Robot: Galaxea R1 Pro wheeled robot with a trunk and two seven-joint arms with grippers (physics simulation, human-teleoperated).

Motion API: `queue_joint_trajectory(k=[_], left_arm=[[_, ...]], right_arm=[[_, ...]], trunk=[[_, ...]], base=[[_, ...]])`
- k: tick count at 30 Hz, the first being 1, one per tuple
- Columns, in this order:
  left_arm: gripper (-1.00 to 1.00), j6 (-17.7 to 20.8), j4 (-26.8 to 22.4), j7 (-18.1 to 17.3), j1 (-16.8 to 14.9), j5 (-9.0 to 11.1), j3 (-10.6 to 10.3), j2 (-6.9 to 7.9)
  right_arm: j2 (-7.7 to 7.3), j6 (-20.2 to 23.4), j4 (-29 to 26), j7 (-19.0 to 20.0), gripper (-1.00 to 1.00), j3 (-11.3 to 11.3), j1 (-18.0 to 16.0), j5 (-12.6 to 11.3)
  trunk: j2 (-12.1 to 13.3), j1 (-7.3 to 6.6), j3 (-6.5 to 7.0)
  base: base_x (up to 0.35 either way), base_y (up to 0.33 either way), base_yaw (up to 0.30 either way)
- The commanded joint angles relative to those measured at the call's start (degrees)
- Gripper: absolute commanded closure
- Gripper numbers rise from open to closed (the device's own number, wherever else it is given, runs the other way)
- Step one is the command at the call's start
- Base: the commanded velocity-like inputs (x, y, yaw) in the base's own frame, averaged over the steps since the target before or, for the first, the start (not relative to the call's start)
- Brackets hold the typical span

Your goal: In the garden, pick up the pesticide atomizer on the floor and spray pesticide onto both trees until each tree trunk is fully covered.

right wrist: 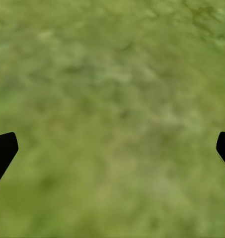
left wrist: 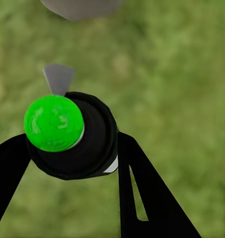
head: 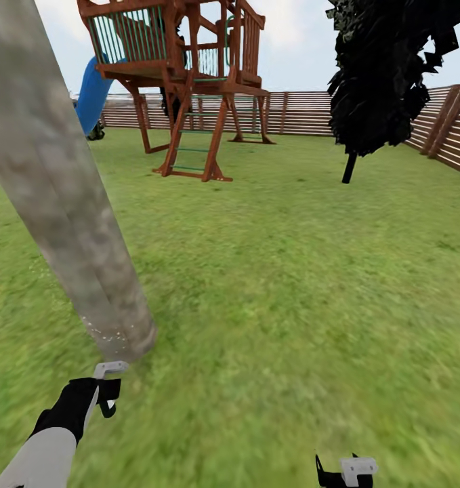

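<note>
I have the pesticide atomizer (left wrist: pixel 67 136) clamped in my left gripper (head: pixel 106 393) at about 8 o'clock in the head view, just short of the base of the near tree trunk (head: pixel 53 196), where white pesticide (head: pixel 111 334) specks show only low down, so I judge pickup done and this trunk barely started. The second tree (head: pixel 385 74) stands well apart at 1 o'clock with no speckling I can make out; the grass floor (head: pixel 290 285) between is open, the wooden play tower (head: pixel 189 81) sits off at 12 and the fence (head: pixel 304 112) behind it. My right gripper (right wrist: pixel 112 148) hangs spread wide over grass, holding nothing.
</note>
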Motion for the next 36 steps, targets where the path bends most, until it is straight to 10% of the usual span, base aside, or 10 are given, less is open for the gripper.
queue_joint_trajectory(k=[1, 36], left_arm=[[1.0, 0.0, 0.0, 0.0, 0.0, -0.01, 0.0, 0.0], [1.0, 0.06, -0.08, -0.04, -0.01, 0.06, 0.05, -0.08]], right_arm=[[0.0, 0.0, 0.0, 0.0, -1.0, 0.0, 0.0, 0.0], [0.0, 0.0, 0.0, 0.0, -1.0, -0.08, 0.0, -0.03]], trunk=[[0.0, 0.0, 0.0], [0.0, 0.0, 0.0]], base=[[0.186, -0.228, 0.278], [0.089, -0.247, 0.196]])
